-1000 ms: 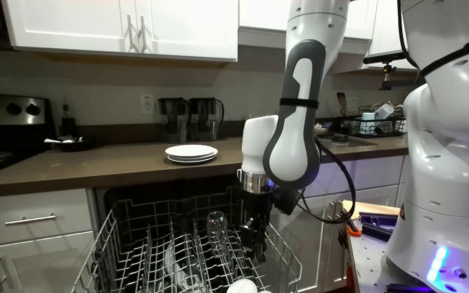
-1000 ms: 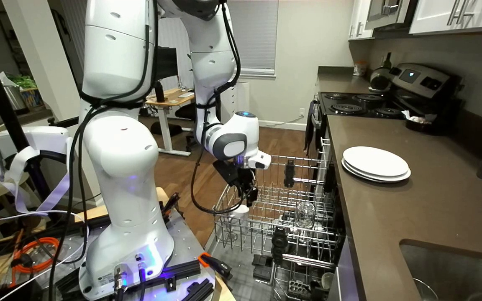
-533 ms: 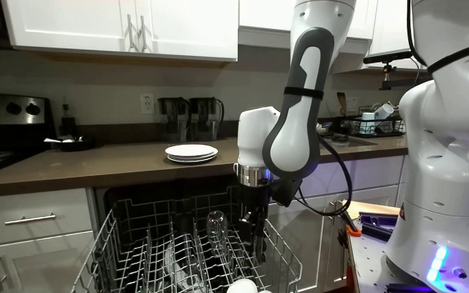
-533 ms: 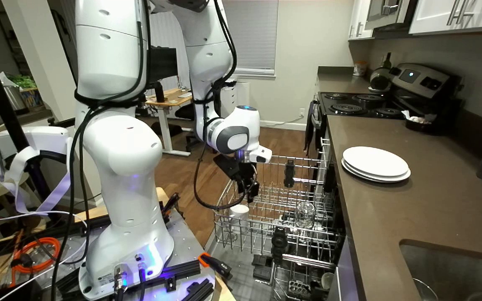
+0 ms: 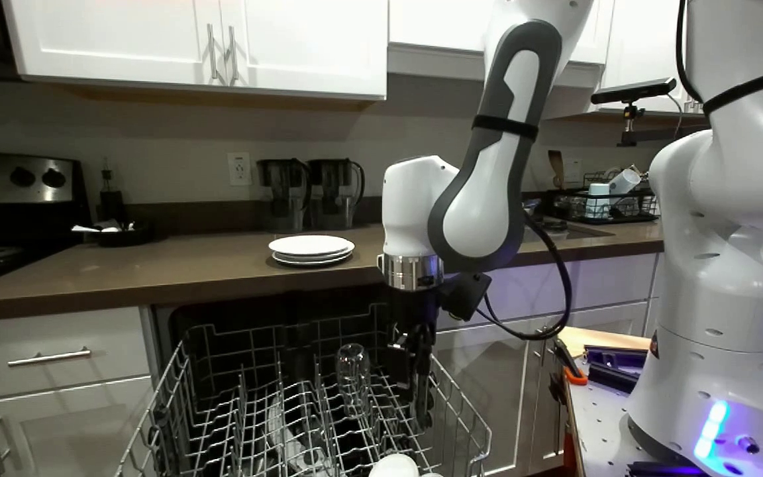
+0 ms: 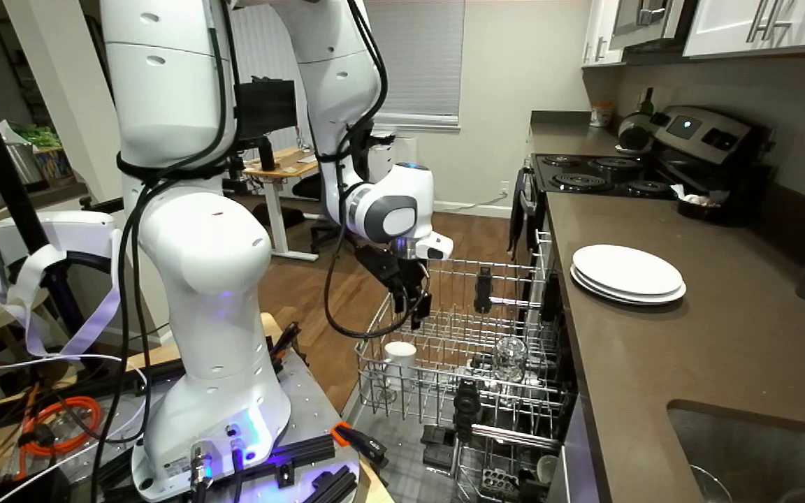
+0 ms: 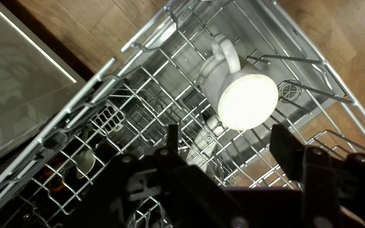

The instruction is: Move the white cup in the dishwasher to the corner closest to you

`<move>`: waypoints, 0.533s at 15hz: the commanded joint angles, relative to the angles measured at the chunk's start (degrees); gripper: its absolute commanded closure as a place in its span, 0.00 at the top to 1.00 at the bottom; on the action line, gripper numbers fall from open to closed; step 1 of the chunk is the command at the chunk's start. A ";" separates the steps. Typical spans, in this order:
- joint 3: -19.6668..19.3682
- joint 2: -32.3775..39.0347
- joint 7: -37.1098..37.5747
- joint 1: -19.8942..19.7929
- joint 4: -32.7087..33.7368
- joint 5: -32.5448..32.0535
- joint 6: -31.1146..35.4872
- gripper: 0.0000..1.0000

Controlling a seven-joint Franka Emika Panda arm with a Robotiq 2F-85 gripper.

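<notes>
The white cup (image 7: 249,101) stands upside down on the dishwasher's wire rack (image 7: 342,80), its base facing up and its handle pointing to the upper left in the wrist view. The cup also shows in both exterior views (image 5: 395,466) (image 6: 400,360), cut off by the bottom edge in one of them. A rack corner (image 5: 486,434) lies beside the cup; it also shows in an exterior view (image 6: 360,358). My gripper (image 7: 225,134) is open and empty above the rack, apart from the cup. It also shows in both exterior views (image 5: 411,401) (image 6: 409,318).
A clear glass (image 5: 353,361) stands in the rack beyond the gripper. Upright tines (image 5: 322,404) and the rack's side walls surround the cup. Stacked white plates (image 6: 627,272) sit on the brown counter (image 6: 738,335). A white drawer front (image 7: 21,82) is beside the rack.
My gripper has risen away from the rack and the cup, and shifted slightly. More of the cup shows in an exterior view. The cup has stayed in place.
</notes>
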 commanded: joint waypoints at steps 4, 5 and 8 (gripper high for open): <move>2.33 -1.92 1.57 -1.71 -0.53 -1.14 -1.06 0.94; 2.42 -2.17 1.56 -1.73 -0.63 -1.12 -1.12 0.95; 2.44 -2.27 1.57 -1.76 -0.64 -1.11 -1.16 0.95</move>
